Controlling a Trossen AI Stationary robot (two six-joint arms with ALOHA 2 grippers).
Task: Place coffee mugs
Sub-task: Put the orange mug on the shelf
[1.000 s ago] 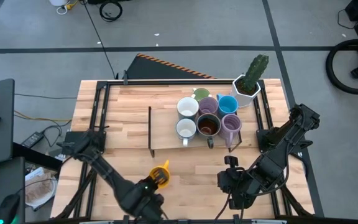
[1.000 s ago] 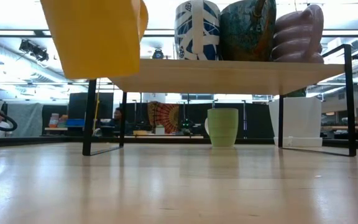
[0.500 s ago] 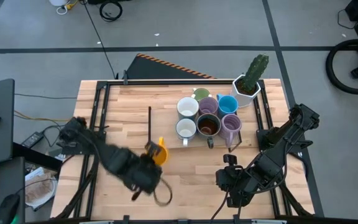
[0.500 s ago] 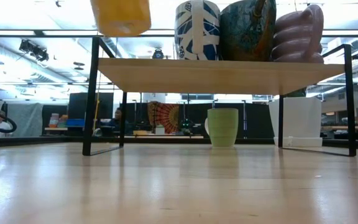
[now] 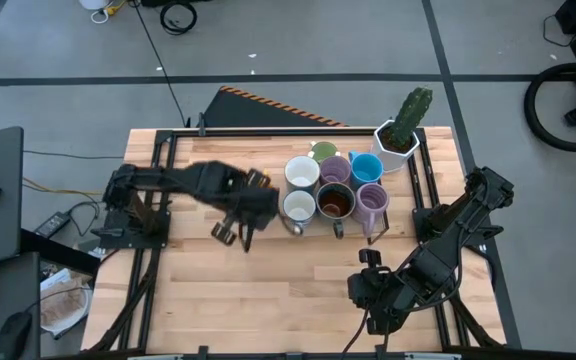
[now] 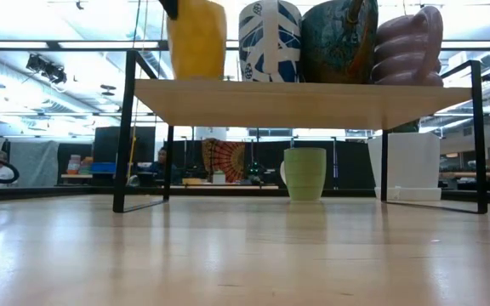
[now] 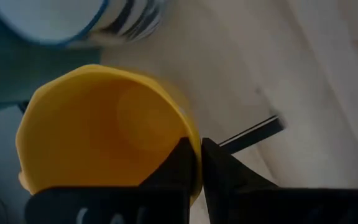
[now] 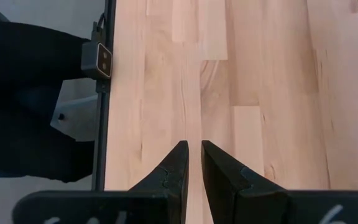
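The orange mug (image 7: 104, 130) hangs upright in my left gripper (image 7: 194, 165), open mouth up. In the low view the orange mug (image 6: 196, 38) sits at the left end of the shelf board (image 6: 304, 102), its base level with the board top; whether it rests there, I cannot tell. My left gripper (image 5: 264, 200) is over the shelf's left part, beside the white mug (image 5: 299, 207). Also on the shelf: another white mug (image 5: 302, 172), a dark brown mug (image 5: 335, 201), two lavender mugs (image 5: 334, 168) (image 5: 372, 200) and a blue mug (image 5: 366, 167). The green mug (image 6: 304, 173) stands on the table beyond the shelf. My right gripper (image 5: 366, 275) waits slightly open by the near right corner. My left gripper holds the orange mug by its rim (image 7: 195, 144), one finger (image 7: 178, 165) inside the mug and the other (image 7: 219, 171) outside, pinching the wall. The fingers come from above, pointing down. The mug stays upright below them.
A white faceted pot with a cactus (image 5: 400, 140) stands at the table's far right corner, next to the shelf. The shelf's black metal legs (image 6: 123, 136) stand on the table. Bare wood (image 5: 298, 280) spreads between the shelf and the near edge.
My left gripper has carried the orange mug from near the table's near edge up and toward the far edge. It has stayed shut on the mug throughout.
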